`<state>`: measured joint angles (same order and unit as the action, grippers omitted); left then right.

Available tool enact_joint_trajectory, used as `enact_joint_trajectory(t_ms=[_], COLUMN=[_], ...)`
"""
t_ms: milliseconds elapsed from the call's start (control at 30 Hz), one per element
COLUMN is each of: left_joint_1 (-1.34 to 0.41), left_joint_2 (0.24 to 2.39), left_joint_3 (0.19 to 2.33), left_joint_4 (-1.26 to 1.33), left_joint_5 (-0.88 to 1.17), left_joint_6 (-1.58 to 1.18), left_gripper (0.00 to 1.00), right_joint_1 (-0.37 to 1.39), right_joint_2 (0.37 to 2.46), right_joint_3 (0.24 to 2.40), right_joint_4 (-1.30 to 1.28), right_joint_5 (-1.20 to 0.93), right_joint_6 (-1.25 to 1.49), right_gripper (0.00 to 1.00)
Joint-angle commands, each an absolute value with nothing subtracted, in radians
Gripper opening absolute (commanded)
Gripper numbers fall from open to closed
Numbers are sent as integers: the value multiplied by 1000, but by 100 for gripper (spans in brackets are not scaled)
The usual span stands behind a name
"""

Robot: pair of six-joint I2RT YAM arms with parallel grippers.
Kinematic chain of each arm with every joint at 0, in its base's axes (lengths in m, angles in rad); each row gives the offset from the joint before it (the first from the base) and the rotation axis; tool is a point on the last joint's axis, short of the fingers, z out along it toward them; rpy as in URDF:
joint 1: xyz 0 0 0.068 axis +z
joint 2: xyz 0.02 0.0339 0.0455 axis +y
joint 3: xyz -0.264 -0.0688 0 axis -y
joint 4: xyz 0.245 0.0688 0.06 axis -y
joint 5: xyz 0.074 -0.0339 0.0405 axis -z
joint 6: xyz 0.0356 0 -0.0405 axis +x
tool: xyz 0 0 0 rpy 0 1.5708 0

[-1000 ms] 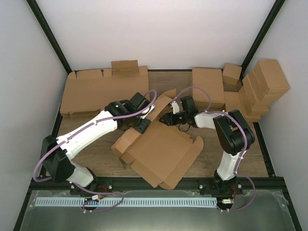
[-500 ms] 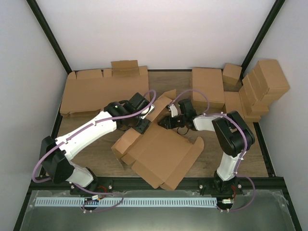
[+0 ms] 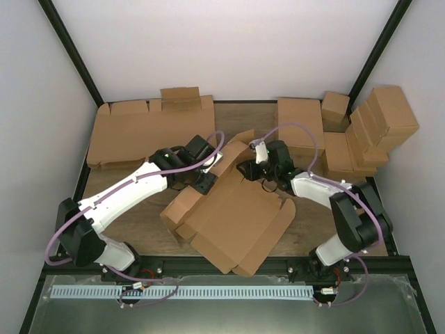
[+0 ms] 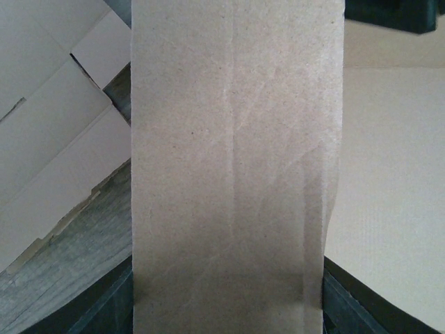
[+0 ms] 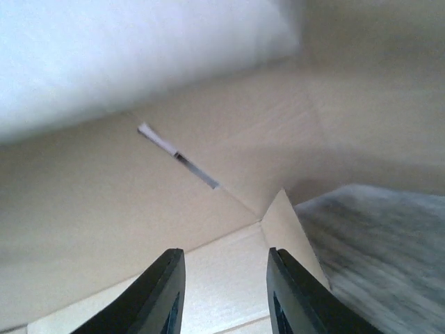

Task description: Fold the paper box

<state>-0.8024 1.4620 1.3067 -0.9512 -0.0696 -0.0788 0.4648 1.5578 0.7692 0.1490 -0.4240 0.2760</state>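
Since the paper box (image 3: 240, 223) was only thin corrugated card, I judged it light and stiff across its panels but ready to bend along its scored creases, and easy to crush or crease wrongly if pinched hard in mid-panel. It lay half formed at the middle of the worktop (image 3: 139, 223) between my two arms. Its broad base was flat, its near wall and corner tabs stood partly up, and one long flap (image 3: 235, 149) rose at the far side.

My left hand (image 3: 203, 182) was closed about halfway on a strip of that card. In the wrist view the strip filled the gap from one finger (image 4: 104, 309) to the other, so I took it as gripped by its edges. My right hand (image 3: 245, 169) sat just inside the far flap with its fingers a little apart and nothing between them, only bare card beyond.

I reckoned the best hold was near a crease or on a flap's free edge. There the card would hinge cleanly, while a smooth face might slip under the pads.
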Motion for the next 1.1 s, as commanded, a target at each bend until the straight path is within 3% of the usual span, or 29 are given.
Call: enact_joint_trajectory(t_ms=[0,267,633,900,1067], left_joint_1=[-808,-808,-808,-807,-808], left_joint_2=[1434,1425,1430,1435,1439], left_joint_3=[1293,1283,1280,1282,1283], left_joint_4=[-931,-925,-924,-922,-918], left_joint_5=[-63,-57,-47,-40,-36], left_joint_6=[-78,-75,-75,-65,-63], left_gripper=[60,60,60,60,60], right_joint_1=[473,472,444,439,439], right_joint_2=[1451,1305,1408,1587,1600], right_joint_3=[741,759,950,1068,1057], right_joint_4=[165,134,18,-77,-74], right_joint_5=[-255,-91,-152,-319,-393], right_joint_6=[294,316,312,289,283], right_gripper=[36,43,41,13,8])
